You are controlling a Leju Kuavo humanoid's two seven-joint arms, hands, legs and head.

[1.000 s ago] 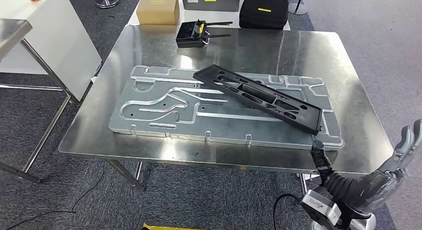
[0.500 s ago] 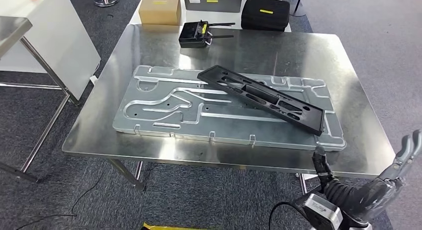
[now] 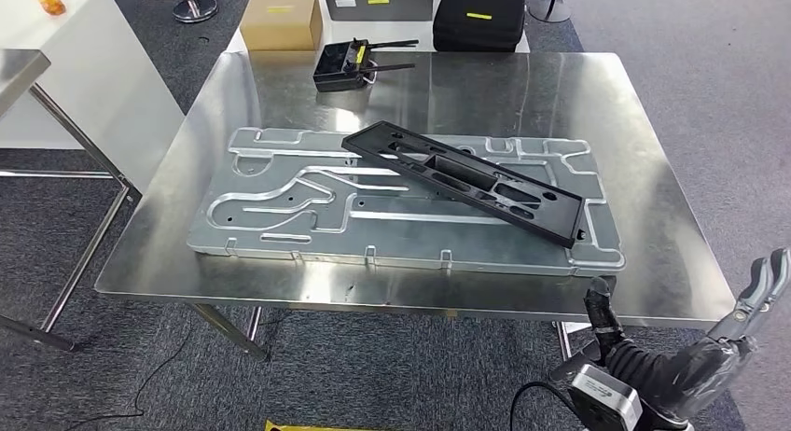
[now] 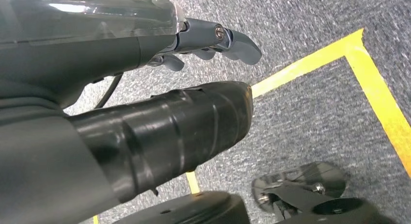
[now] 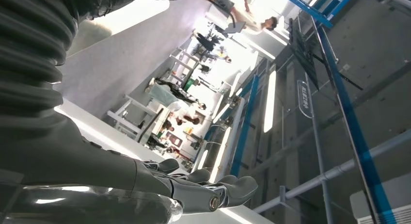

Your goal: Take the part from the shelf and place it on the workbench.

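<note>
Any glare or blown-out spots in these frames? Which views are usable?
Head view: sharp; soft ceiling reflections streak the steel workbench, but the black part and the aluminium plate under it read clearly. Right wrist view: looks upward, ceiling lights overexposed, right hand dim against them. Left wrist view: evenly lit, left hand close and slightly soft.

Steel workbench (image 3: 644, 179) — grey machined plate (image 3: 280, 202) and black controller (image 3: 338, 67) on it.

Matt black plastic part (image 3: 464, 180); shiny brushed-metal workbench (image 3: 550, 95); machined aluminium plate (image 3: 280, 202).
</note>
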